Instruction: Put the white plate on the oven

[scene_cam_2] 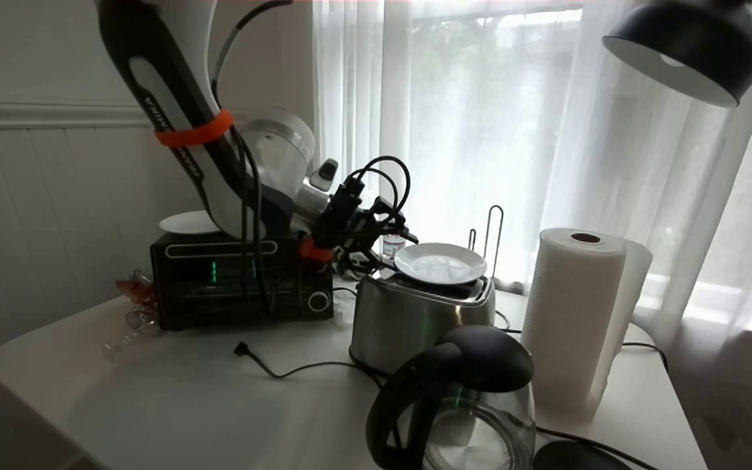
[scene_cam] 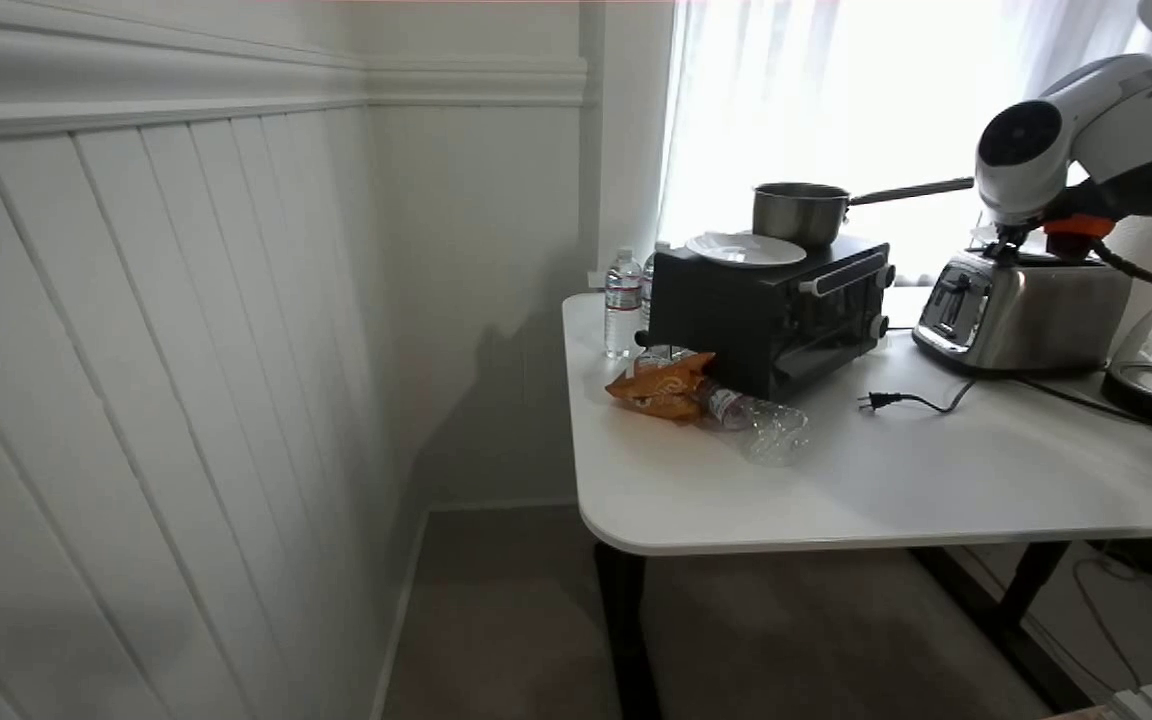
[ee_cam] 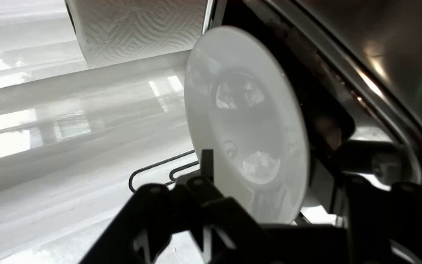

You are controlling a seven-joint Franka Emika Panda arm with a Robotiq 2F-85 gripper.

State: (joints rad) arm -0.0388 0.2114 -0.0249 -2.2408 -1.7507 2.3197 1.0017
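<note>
A white plate (scene_cam_2: pixel 441 263) rests on top of the shiny silver toaster (scene_cam_2: pixel 408 320). In the wrist view the plate (ee_cam: pixel 247 121) fills the middle, with its near edge between my two fingers. My gripper (ee_cam: pixel 265 174) is open, one finger on each side of the plate's rim, and the fingers look apart from it. In an exterior view the gripper (scene_cam_2: pixel 401 252) is at the plate's oven-side edge. The oven (scene_cam: pixel 726 320) is the black box beside the toaster. It also shows in an exterior view (scene_cam_2: pixel 183 281). Another white plate (scene_cam: pixel 744 250) lies on the oven's top.
A steel pot (scene_cam: pixel 801 215) stands on the oven, its handle pointing toward the arm. Water bottles (scene_cam: pixel 622 305), an orange bag (scene_cam: pixel 666 388) and a crumpled bottle (scene_cam: pixel 774 430) lie by the oven. A kettle (scene_cam_2: pixel 474 431), paper towels (scene_cam_2: pixel 572 320) and a lamp (scene_cam_2: pixel 689 49) stand near the toaster.
</note>
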